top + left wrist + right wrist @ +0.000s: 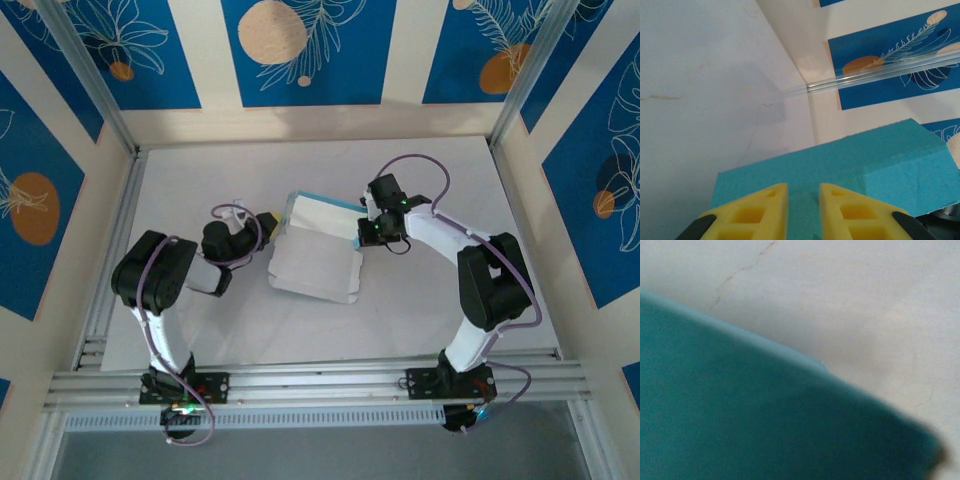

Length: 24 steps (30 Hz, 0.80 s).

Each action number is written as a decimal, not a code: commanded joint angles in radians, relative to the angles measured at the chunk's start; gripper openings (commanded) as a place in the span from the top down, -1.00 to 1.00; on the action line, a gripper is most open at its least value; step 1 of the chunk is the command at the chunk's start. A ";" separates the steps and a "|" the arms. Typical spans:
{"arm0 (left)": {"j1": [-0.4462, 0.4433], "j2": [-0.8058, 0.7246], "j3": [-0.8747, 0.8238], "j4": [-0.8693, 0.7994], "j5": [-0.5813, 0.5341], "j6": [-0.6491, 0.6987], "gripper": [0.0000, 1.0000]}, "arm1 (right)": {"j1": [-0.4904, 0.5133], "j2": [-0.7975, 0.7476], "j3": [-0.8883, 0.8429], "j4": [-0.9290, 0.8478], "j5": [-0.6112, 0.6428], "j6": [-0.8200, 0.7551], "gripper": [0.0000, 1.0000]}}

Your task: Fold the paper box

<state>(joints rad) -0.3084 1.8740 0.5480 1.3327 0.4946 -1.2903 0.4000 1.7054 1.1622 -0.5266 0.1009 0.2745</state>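
Paper box (312, 258) sits in the middle of the table (190, 190), between the arms. It is half-formed: white inside up, light-blue edge raised on the far side, near panel flat. Left gripper (268, 222) is at its left edge, yellow fingers (765, 210) narrowly apart against blue card; a pinch, cannot tell. Right gripper (362, 235) is closed at the right edge. Judgement: roughly midway, with walls and tabs left.
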 commanded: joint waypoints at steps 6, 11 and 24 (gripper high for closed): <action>-0.028 -0.026 0.023 0.056 0.035 0.031 0.50 | 0.028 0.010 0.016 -0.019 0.027 -0.014 1.00; -0.027 -0.124 0.045 -0.241 0.039 0.248 0.42 | 0.028 -0.008 0.007 -0.021 0.044 -0.035 1.00; -0.029 -0.297 0.178 -0.825 -0.057 0.751 0.35 | 0.049 -0.036 0.016 -0.031 0.060 -0.077 1.00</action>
<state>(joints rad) -0.3298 1.5906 0.7063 0.6353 0.4538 -0.6792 0.4385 1.7031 1.1622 -0.5404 0.1577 0.2184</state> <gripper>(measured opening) 0.323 0.066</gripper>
